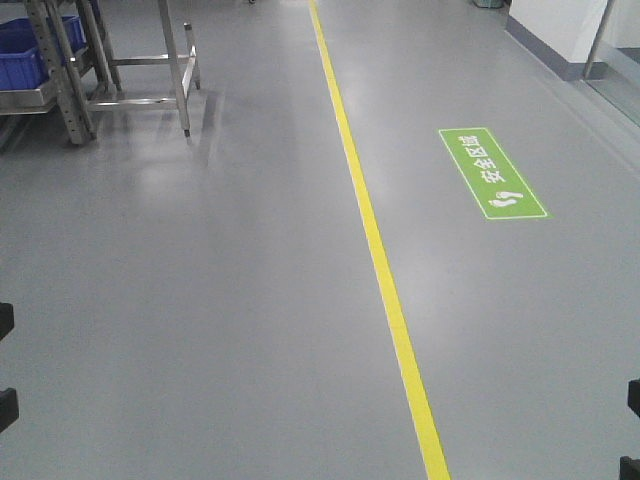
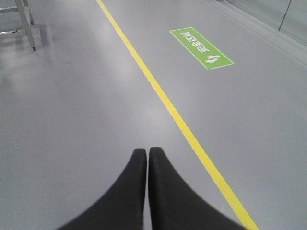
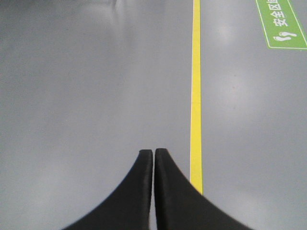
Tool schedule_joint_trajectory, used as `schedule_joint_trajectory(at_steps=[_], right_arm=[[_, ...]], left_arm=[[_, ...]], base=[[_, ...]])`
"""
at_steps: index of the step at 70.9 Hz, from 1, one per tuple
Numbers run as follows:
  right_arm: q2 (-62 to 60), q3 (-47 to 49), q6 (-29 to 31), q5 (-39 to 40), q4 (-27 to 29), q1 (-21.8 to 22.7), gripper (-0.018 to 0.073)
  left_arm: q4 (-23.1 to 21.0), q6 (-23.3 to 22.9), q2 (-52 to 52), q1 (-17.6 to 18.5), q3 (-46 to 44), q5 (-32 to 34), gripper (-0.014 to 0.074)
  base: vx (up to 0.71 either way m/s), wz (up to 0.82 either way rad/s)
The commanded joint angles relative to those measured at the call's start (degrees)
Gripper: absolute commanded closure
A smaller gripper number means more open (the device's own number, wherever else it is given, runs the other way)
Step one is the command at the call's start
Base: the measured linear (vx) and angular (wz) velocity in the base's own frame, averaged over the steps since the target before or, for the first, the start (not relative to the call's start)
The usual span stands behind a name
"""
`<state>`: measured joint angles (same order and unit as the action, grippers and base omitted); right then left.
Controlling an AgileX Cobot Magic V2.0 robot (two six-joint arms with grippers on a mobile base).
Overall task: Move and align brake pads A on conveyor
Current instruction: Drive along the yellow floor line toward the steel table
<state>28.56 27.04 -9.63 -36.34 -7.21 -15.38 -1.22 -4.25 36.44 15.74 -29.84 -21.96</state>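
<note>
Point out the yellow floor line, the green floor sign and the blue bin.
yellow floor line point(image 1: 372, 232): front view, middle of the stripe.
green floor sign point(image 1: 492, 173): front view, its centre.
blue bin point(image 1: 18, 60): front view, its side wall.

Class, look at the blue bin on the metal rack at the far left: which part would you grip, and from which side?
Probably its top rim, reached from above: the blue bin sits on a shelf behind the rack's uprights, which bar its front wall. Only a corner shows, so this is tentative. The left gripper and right gripper have shut fingers over bare floor.
</note>
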Motion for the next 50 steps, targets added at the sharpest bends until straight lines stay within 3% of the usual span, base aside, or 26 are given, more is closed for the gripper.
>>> schedule_joint_trajectory(at_steps=[1, 50], right_arm=[[0.18, 1.53, 0.27, 3.63, -0.62, 0.28, 0.0568], [0.18, 1.53, 0.27, 3.63, -0.62, 0.28, 0.0568]], left_arm=[[-0.1, -0.03, -0.08, 0.31, -1.55, 4.2, 0.0604], [-0.1, -0.03, -0.08, 0.31, -1.55, 4.2, 0.0604]], base=[[0.56, 0.0], [0.61, -0.04]])
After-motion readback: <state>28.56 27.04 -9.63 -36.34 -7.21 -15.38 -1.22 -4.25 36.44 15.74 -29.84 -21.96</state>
